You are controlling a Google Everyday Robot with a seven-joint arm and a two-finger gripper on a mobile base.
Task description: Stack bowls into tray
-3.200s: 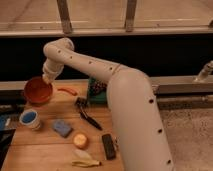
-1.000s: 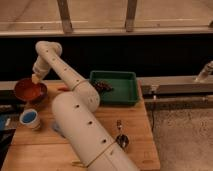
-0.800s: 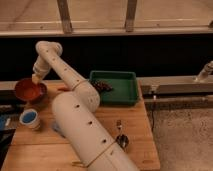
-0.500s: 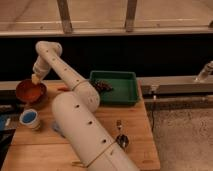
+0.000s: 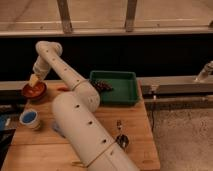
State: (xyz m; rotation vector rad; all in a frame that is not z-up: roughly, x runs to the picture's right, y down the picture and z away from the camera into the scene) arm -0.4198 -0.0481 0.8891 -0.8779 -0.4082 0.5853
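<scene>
The red-orange bowl [image 5: 33,91] sits at the far left of the wooden table. My gripper [image 5: 34,80] is right above it, at its rim, at the end of the arm that stretches from the bottom of the camera view. The dark-green tray [image 5: 122,90] stands at the table's back, right of the arm. A small dark lump [image 5: 102,86] lies in the tray's left part; I cannot tell whether it is the purple bowl.
A blue-and-white cup [image 5: 30,118] stands at the left front. A small orange item [image 5: 62,89] lies between bowl and tray. A metal utensil [image 5: 121,140] lies at the right front. My arm [image 5: 80,115] hides the table's middle. A dark wall runs behind.
Since 3.2 s ago my arm has swung to a longer reach, uncovering the tray. In the last second the jaws have opened and let go of the bowl; the gripper stays over the red bowl.
</scene>
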